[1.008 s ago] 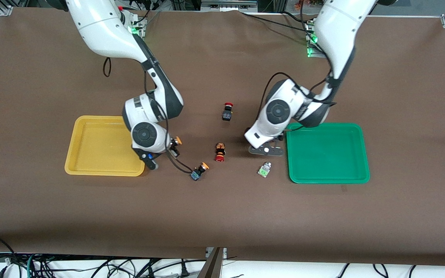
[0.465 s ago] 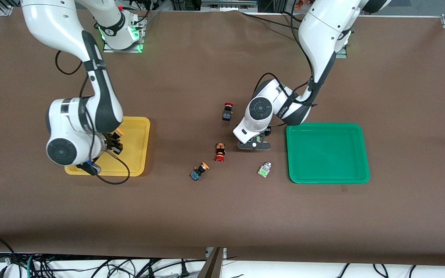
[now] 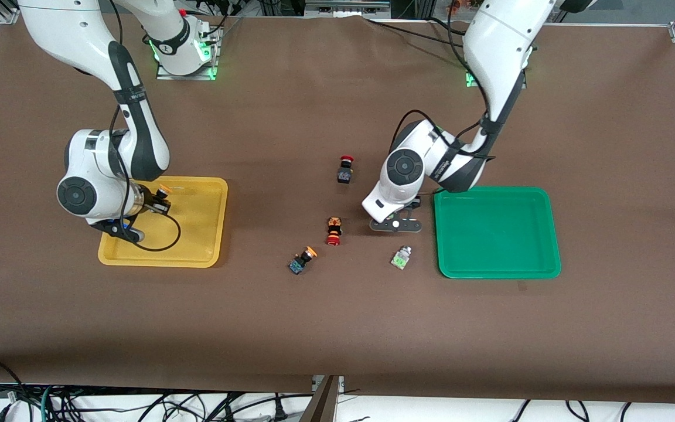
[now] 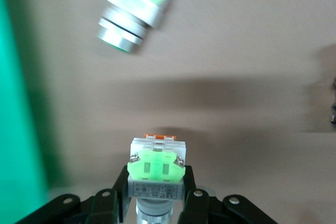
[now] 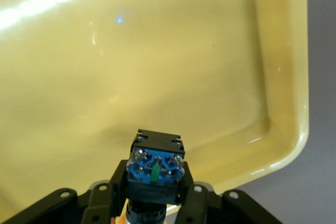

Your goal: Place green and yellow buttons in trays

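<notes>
Right fingers [image 5: 155,203] clamp yellow button [image 5: 155,169] (left: green button [image 4: 155,174]).

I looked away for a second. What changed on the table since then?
The right gripper, shut on a yellow button, carried it from beside the yellow tray to over it. The left gripper, holding a green button, shifted only slightly and hangs beside the green tray. The buttons lying on the table stayed put.

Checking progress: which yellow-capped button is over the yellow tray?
The yellow-capped button held in the right tool, over the yellow tray; the other yellow-capped button lies on the table.
</notes>
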`<state>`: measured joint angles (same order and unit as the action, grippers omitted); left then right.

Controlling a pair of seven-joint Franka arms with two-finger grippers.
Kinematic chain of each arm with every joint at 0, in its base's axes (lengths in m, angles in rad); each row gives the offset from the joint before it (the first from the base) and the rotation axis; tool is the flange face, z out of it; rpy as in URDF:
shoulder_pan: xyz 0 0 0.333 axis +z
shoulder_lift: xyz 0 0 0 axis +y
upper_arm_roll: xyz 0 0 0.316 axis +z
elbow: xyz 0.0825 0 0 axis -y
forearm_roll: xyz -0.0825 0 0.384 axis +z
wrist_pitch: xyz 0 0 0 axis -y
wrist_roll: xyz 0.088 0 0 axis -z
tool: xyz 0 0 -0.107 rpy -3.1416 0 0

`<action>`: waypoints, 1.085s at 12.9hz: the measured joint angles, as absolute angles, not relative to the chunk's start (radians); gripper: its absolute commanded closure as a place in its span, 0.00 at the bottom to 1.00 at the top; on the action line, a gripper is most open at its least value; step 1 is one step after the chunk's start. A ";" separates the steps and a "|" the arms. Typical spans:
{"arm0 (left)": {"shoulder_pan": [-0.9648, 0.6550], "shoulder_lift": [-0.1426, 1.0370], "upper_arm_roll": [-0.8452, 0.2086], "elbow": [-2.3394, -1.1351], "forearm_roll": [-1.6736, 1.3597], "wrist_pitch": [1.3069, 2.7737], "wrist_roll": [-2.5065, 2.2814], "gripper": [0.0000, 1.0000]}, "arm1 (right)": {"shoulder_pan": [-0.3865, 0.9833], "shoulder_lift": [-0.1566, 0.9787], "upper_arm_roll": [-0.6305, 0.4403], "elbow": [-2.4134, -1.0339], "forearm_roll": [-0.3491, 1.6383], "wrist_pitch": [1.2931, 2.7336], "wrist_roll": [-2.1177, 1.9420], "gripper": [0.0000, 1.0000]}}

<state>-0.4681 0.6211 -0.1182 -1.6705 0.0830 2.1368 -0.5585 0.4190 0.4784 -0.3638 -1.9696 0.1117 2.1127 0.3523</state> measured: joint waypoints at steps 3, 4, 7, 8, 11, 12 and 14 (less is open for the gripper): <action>-0.342 0.523 -0.112 -1.639 0.107 1.928 -0.247 1.00 | 0.437 0.478 -0.354 -1.922 0.113 2.121 0.347 0.00; -0.285 0.513 -0.109 -1.639 0.108 1.909 -0.122 1.00 | 0.444 0.478 -0.349 -1.885 0.121 2.109 0.350 0.00; -0.150 0.549 -0.107 -1.655 0.108 1.916 0.093 0.00 | 0.453 0.490 -0.297 -1.730 0.181 2.030 0.489 0.00; -0.136 0.574 -0.107 -1.664 0.108 1.945 0.103 0.00 | 0.458 0.512 -0.263 -1.667 0.189 2.012 0.584 0.00; -0.133 0.621 -0.114 -1.670 0.108 2.011 0.103 0.00 | 0.503 0.647 -0.155 -1.489 0.191 2.015 0.930 0.00; -0.133 0.615 -0.127 -1.659 0.107 2.016 0.103 0.00 | 0.528 0.702 -0.137 -1.439 0.191 2.048 1.037 0.00; -0.139 0.594 -0.184 -1.612 0.106 2.019 0.103 0.00 | 0.573 0.796 -0.131 -1.373 0.191 2.215 1.197 0.00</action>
<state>-0.1390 0.5940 -0.1838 -1.6117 0.1061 2.0187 0.1028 0.5731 0.7959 -0.1305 -1.3728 0.1910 2.2145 1.1973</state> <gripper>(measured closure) 0.000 0.000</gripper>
